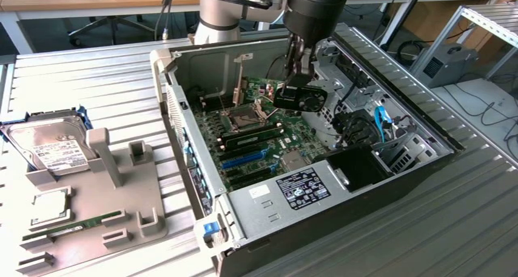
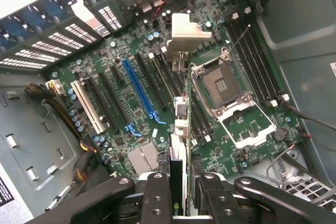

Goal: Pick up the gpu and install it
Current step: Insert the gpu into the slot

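The hand point(image 2: 181, 195) is clamped on the gpu point(image 2: 181, 129), fingers point(image 2: 156, 198) pinching either side of the card so it hangs edge-on, silver bracket end furthest from the wrist. It's up inside the open computer case point(image 1: 421, 122), hovering above the motherboard point(image 2: 126, 51) and not seated in anything yet. From the wrist view the card's lower edge lines up roughly between the blue slot point(image 2: 139, 90) and the CPU socket point(image 2: 223, 85), though I honestly can't tell which black slot it's over. Room is tight: case walls on both sides, drive cage and cables close to the exterior view's right of the arm. Outside the case, toward the exterior view's left, the counter point(image 1: 97, 71) has a grey fixture point(image 1: 105, 198) with a hard drive point(image 1: 48, 146), a CPU point(image 1: 50, 205) and a RAM stick point(image 1: 77, 223), well apart from the hand.
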{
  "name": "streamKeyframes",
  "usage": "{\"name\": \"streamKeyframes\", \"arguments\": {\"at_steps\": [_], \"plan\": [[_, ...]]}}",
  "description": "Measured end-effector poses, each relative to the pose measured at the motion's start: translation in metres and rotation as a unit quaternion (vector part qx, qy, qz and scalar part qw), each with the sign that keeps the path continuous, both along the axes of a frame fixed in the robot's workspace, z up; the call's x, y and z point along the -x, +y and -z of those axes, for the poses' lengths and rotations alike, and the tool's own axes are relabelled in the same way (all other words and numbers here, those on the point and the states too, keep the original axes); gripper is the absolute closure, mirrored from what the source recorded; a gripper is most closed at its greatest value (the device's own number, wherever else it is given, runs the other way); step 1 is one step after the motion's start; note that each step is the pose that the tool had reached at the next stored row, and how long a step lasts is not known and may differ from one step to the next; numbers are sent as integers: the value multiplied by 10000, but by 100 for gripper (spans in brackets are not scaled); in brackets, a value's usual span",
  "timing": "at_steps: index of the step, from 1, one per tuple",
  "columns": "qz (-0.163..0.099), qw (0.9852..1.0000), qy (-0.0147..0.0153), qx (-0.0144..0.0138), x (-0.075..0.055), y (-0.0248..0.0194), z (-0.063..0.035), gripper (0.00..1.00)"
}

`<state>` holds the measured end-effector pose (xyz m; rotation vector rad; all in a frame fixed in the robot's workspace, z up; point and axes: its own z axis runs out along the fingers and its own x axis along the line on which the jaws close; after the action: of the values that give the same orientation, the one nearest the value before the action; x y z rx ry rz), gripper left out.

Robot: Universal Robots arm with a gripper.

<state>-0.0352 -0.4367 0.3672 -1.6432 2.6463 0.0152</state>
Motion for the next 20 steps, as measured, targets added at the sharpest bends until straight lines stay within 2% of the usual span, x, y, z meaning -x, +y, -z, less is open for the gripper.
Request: {"name": "streamKeyframes", "arguments": {"at_steps": [20], "plan": [[-199, 9998, 0, 0, 0, 0, 5, 74]]}}
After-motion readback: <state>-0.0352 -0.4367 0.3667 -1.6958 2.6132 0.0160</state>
